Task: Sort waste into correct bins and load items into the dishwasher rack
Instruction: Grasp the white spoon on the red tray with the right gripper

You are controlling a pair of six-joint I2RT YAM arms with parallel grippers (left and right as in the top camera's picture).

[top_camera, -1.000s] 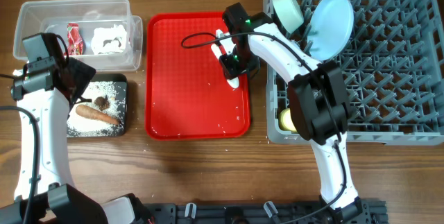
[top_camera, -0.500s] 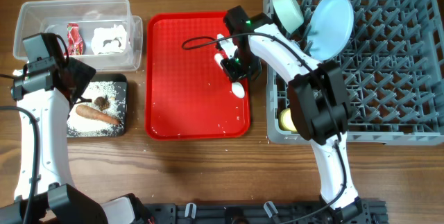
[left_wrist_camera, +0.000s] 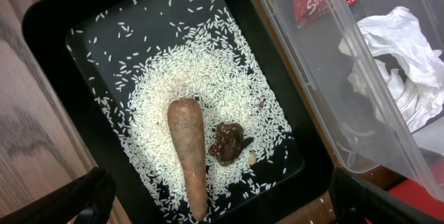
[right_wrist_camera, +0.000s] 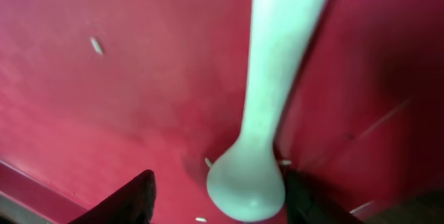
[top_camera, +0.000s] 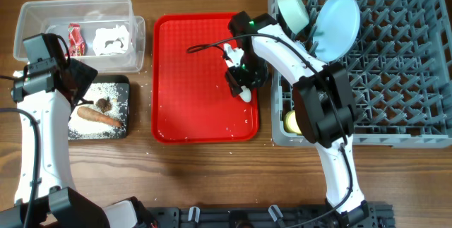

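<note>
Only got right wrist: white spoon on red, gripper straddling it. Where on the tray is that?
Observer: Overhead puts the spoon at the red tray's right edge, beside the dishwasher rack.
Operator: Anything in the rack?
Observer: A pale plate and a bowl stand in its far left corner.
Operator: Left arm?
Observer: The left gripper hangs open over the black tray of rice, holding nothing.

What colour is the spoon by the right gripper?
The spoon is white; the right wrist view shows it best.
</note>
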